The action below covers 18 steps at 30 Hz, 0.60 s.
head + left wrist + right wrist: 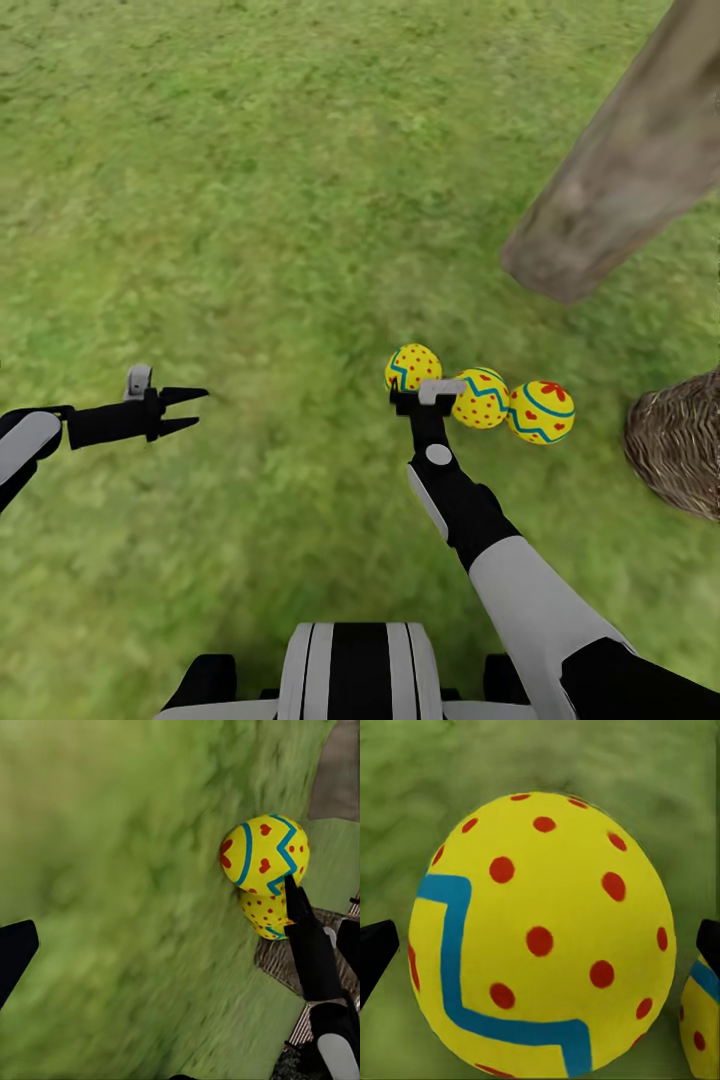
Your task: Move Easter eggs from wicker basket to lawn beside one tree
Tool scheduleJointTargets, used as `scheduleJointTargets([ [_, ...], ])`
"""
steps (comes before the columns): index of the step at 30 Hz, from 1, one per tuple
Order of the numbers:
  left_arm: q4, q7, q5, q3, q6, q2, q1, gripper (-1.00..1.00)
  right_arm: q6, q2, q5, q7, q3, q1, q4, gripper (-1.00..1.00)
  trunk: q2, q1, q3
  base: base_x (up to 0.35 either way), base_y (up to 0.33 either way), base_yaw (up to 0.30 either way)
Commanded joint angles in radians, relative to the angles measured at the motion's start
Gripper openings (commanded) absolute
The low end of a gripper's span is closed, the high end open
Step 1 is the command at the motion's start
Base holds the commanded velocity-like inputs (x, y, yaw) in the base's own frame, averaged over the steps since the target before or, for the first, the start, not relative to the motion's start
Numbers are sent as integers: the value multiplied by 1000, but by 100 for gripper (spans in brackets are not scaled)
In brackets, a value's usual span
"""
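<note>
Robot trunk at the head view's lower edge, right arm reaching forward to the right gripper [415,390], which sits over the leftmost of the three Easter eggs [481,397]. Eggs lie in a row on the lawn [250,180], close together and maybe touching, between the tree [620,170] trunk base and the wicker basket [680,440] at the right edge; they look near the trunk, none visibly inside the basket, though its interior is out of view. Right wrist view: dotted egg [540,937] fills the gap between two dark fingertips [375,952], wide apart at either side; can't tell whether the pads touch the shell, so whether it grips or has let go is unclear. Likely the last egg being set down. Risks: if the fingers brush the egg while lifting away, it may roll off and knock its neighbours, since the row is tight; a roll toward the basket side would take it further from the trunk. Pulling the arm back low could also sweep the middle egg. Left gripper [185,410] hangs well apart over bare grass, fingers slightly spread, holding nothing; its wrist view catches two eggs and the right arm.
</note>
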Motion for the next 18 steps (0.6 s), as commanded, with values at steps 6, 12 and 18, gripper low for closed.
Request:
scheduleJointTargets([
  [6, 91, -5, -5, -52, -2, -3, -1, 100, -4, -2, -1, -9, 2, -1, -5, 100, 1, -3, 23, 0, 0, 0],
  [12, 103, -5, -14, -69, -2, -3, -1, 100, -23, -2, -1, -11, 2, 0, -10, 100, 3, -5, 46, 0, 0, 0],
  [18, 104, -6, -29, -75, -3, -4, -1, 100, -50, -2, -1, -12, 2, 7, -34, 100, 4, -8, 69, -58, 0, 0],
])
